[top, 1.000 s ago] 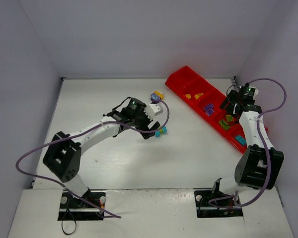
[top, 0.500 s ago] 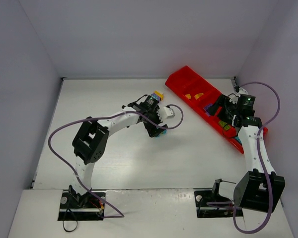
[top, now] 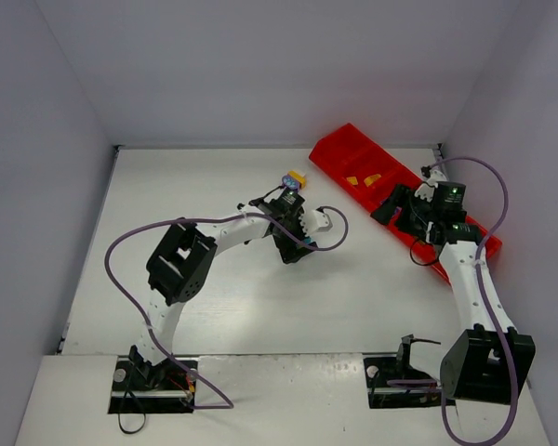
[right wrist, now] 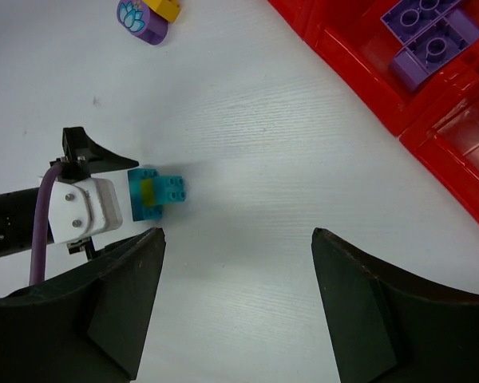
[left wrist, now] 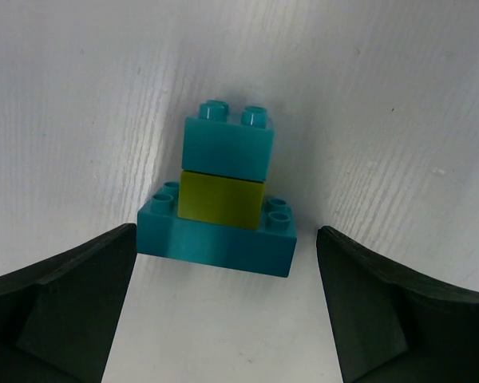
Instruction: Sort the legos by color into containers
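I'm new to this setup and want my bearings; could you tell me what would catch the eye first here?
The bright red tray slants along the far right of the white table, with two purple bricks in one compartment. Near the middle, a small cyan-and-lime stack lies on the table inside the open left gripper, touching neither finger.

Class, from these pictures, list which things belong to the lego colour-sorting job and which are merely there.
Belong to the job: cyan-and-lime stack, purple-and-yellow pieces, purple bricks, orange-yellow bricks, red tray, left tool, right tool, both open.

Merely there: purple cable, white table, grey walls.
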